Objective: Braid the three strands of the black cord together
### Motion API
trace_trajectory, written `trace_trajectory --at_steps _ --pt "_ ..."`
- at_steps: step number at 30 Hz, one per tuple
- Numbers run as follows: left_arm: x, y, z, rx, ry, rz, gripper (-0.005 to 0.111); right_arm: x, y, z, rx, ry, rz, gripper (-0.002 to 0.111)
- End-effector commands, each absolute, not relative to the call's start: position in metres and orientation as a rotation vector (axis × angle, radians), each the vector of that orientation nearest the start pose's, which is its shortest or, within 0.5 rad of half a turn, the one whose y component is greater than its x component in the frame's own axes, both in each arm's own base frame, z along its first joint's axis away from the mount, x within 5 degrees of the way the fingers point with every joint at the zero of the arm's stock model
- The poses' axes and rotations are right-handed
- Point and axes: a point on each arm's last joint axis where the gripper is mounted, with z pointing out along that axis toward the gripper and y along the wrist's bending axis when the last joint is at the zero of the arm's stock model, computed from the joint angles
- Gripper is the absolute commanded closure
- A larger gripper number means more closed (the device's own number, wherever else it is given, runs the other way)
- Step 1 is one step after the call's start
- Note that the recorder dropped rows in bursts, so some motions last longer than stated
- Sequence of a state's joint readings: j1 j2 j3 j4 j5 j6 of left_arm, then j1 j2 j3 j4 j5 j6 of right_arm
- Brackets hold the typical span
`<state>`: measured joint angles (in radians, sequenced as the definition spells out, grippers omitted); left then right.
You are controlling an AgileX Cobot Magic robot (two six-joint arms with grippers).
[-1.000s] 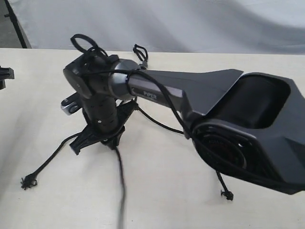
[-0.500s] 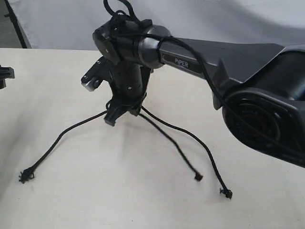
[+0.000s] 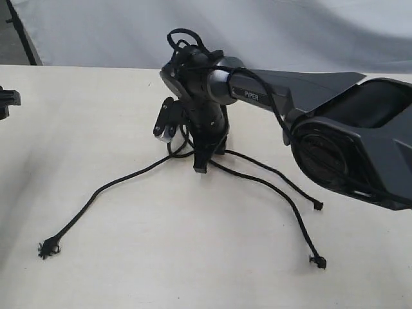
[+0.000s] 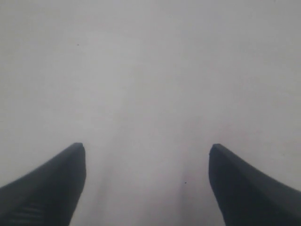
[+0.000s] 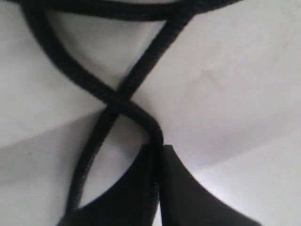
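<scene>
1. The exterior view is taking in the whole black cord (image 3: 138, 171), which neither wrist view is managing. It is lying near the middle of the cream table (image 3: 193, 270), under the right arm (image 3: 309, 96), which is reaching in from the right.
2. In that view the three strands are fanning out from below the right gripper (image 3: 201, 166). One long strand (image 3: 103, 187) is trailing to the near left and ending in a frayed tip (image 3: 48, 248). The other two are running to the near right, ending in a farther knotted tip (image 3: 317, 206) and a nearer knotted tip (image 3: 317, 262).
3. The right wrist view is giving the close detail that the exterior view is hiding. The gripper's fingers (image 5: 188, 197) are pressing together and pinching one strand (image 5: 146, 117). Just beyond the fingertips, this strand is crossing another.
4. The left wrist view is showing the left gripper (image 4: 146, 147). Its two dark fingers (image 4: 56, 183) are standing spread wide over bare pale table.
5. Up close the cord is looking matte, round and finely woven. The gripper fingers are appearing as smooth dark wedges tapering to blunt tips. The arm's shell is showing smooth grey and black panels lettered "PIPER", with black cables (image 3: 187, 38) looping over its wrist.
</scene>
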<state>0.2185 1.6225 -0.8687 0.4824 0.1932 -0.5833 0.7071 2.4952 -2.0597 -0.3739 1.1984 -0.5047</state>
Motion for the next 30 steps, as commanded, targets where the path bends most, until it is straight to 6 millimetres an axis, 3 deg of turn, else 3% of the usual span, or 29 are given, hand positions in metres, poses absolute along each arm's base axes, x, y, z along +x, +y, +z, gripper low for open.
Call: trace_trajectory --at_steps 1,4,9,13,15,18,19,24,30 --pt "0.315 0.079 0.198 -0.430 2.368 0.159 0.038 0.372 0.319 0.109 -1.966 2.446 -0.084 0.109" --pt "0.315 0.079 0.198 -0.430 2.369 0.160 0.038 0.359 0.333 0.124 -2.028 2.360 0.087 0.109" --pt "0.315 0.079 0.198 -0.430 2.369 0.160 0.038 0.353 0.339 0.146 -2.097 2.234 0.126 0.109" --pt "0.315 0.079 0.198 -0.431 2.371 0.161 0.038 0.349 0.343 0.167 -2.141 2.091 0.303 0.109" --pt "0.315 0.079 0.198 -0.431 2.371 0.161 0.038 0.355 0.336 0.171 -2.177 2.055 0.206 0.109" --pt "0.315 0.079 0.198 -0.432 2.372 0.162 0.038 0.375 0.313 0.169 -2.033 2.231 -0.008 0.109" --pt "0.315 0.079 0.198 -0.434 2.372 0.160 0.038 0.386 0.304 0.163 -1.918 2.316 -0.005 0.109" --pt "0.313 0.079 0.196 -0.473 2.383 0.153 0.038 0.406 0.277 0.126 -1.810 2.505 -0.010 0.109" --pt "0.313 0.074 0.194 -0.479 2.393 0.127 0.038 0.411 0.269 0.126 -1.788 2.526 -0.010 0.109"
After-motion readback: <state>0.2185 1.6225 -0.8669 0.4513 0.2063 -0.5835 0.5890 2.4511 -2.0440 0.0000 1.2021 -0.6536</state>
